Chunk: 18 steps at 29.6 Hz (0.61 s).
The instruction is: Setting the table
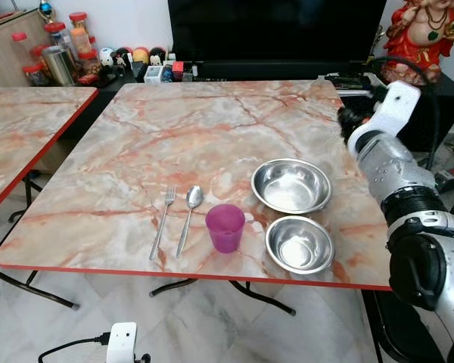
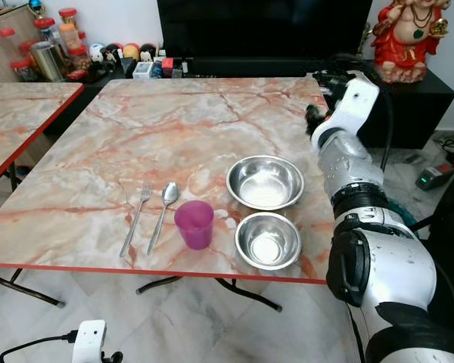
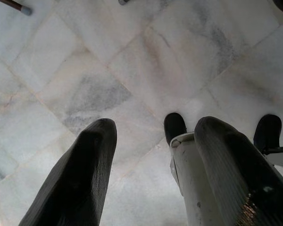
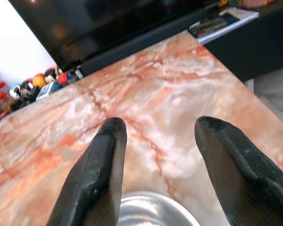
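Right wrist view: right gripper [image 4: 155, 165] hung with fingers spread, nothing between them, over the marble table [image 4: 61, 136].
Large bowl [image 1: 291, 185]: steel, empty, its rim well clear of the jaws.
Small bowl [image 1: 299, 243]: empty, beside the large one.
Purple cup [image 1: 225, 227]: upright, nothing visible inside, next to spoon [image 1: 190, 215] and fork [image 1: 163, 220].
Left gripper [image 3: 151, 165]: released, aimed at the floor [image 3: 132, 61].

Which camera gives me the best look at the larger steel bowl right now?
The left eye view: the larger steel bowl sits whole and unobstructed on the table, behind the smaller bowl. The right eye view shows it whole too. The right wrist view catches just its rim between the right end effector fingers.
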### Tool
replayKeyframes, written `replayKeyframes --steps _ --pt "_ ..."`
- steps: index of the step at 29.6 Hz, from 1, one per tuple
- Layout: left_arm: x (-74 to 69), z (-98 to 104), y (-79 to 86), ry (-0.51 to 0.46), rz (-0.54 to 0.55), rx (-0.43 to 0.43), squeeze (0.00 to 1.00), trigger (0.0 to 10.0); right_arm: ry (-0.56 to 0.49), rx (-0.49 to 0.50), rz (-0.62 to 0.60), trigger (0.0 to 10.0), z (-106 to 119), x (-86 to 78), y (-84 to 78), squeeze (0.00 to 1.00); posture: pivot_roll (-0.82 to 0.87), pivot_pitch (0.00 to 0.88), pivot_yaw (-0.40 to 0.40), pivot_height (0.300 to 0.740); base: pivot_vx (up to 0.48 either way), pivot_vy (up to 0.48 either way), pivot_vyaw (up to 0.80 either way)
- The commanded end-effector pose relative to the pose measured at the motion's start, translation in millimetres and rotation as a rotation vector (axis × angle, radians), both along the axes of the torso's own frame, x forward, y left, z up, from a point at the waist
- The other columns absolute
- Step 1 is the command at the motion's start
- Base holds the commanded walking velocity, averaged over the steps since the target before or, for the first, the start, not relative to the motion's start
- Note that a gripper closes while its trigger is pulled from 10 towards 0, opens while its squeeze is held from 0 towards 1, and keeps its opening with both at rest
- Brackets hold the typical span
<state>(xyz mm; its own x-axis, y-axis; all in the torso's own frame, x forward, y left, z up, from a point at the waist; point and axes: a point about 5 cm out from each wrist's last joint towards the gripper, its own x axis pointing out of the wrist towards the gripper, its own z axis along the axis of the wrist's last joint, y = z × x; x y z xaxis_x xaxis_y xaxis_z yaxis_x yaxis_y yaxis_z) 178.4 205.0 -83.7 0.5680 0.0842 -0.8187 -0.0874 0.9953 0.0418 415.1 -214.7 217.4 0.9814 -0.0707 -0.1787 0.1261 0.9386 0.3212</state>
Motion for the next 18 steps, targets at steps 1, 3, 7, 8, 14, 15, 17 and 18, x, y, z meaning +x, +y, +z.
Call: replayKeyframes --steps 1,3,7,8,14,15,17,18 --pt "0.7 0.5 2.6 0.008 0.004 0.003 0.00 10.0 0.032 -0.014 0.027 10.0 -0.9 1.2 7.1 1.00 -0.08 0.000 0.039 0.740 0.000 0.000 0.00" --pt "1.2 0.7 2.5 0.008 0.003 0.004 0.00 10.0 0.055 -0.012 0.027 10.0 -6.5 0.2 7.3 1.00 -0.08 0.000 0.039 0.740 0.000 0.000 0.00" --pt "1.3 0.7 2.5 0.010 -0.002 0.005 0.00 10.0 0.105 0.004 0.012 10.0 -19.6 -3.0 5.8 1.00 -0.08 0.000 0.043 0.740 0.000 0.000 0.00" --pt "1.3 0.7 2.5 0.010 -0.003 0.005 0.00 10.0 0.109 0.004 0.012 10.0 -20.8 -3.3 5.8 1.00 -0.08 0.000 0.043 0.740 0.000 0.000 0.00" --pt "1.0 0.6 2.6 0.012 -0.009 0.005 0.00 10.0 0.163 0.025 -0.006 10.0 -36.6 -8.0 4.3 1.00 -0.08 0.000 0.046 0.740 0.000 0.000 0.00" --pt "0.7 0.5 2.8 0.013 -0.010 0.005 0.00 10.0 0.178 0.039 -0.018 10.0 -41.5 -9.7 2.7 1.00 -0.08 0.000 0.046 0.740 0.000 0.000 0.00" --pt "0.5 0.4 2.8 0.014 -0.011 0.005 0.00 10.0 0.185 0.049 -0.023 10.0 -44.8 -10.8 2.1 1.00 -0.08 0.000 0.047 0.740 0.000 0.000 0.00" --pt "0.4 0.3 2.8 0.015 -0.012 0.005 0.00 10.0 0.188 0.048 -0.023 10.0 -46.6 -11.4 2.0 1.00 -0.08 0.000 0.047 0.740 0.000 0.000 0.00"
